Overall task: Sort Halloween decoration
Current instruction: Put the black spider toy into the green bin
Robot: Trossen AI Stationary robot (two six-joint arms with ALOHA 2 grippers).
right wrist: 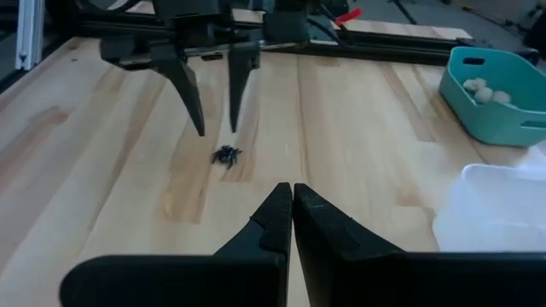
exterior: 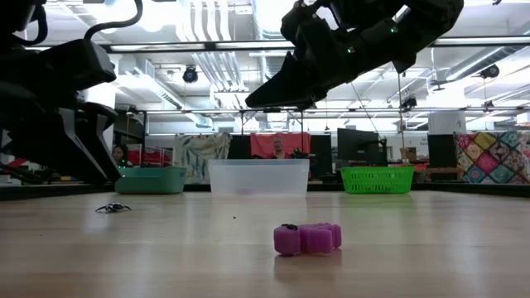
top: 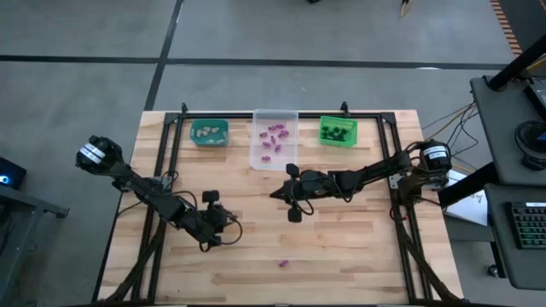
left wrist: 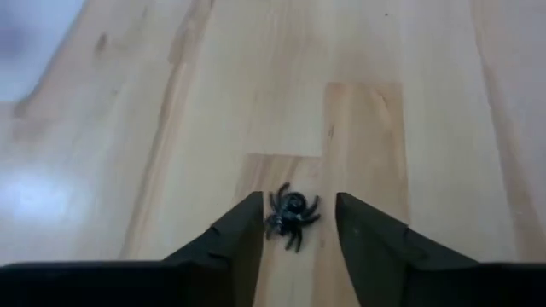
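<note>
The left gripper [left wrist: 297, 223] hangs just above the table [left wrist: 171, 128] with its fingers spread either side of a black spider [left wrist: 291, 214], not pinching it. The right gripper [right wrist: 293, 207] hovers mid-table, fingers pressed together and empty. A purple trinket [exterior: 307, 238] lies near the front edge, its shape hard to make out. No writing is readable.

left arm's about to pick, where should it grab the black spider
Take the black spider by its round body, coming straight down, since it lies flat with thin splayed legs. The left pincer stands open astride it already; the fingers flank the body.
</note>
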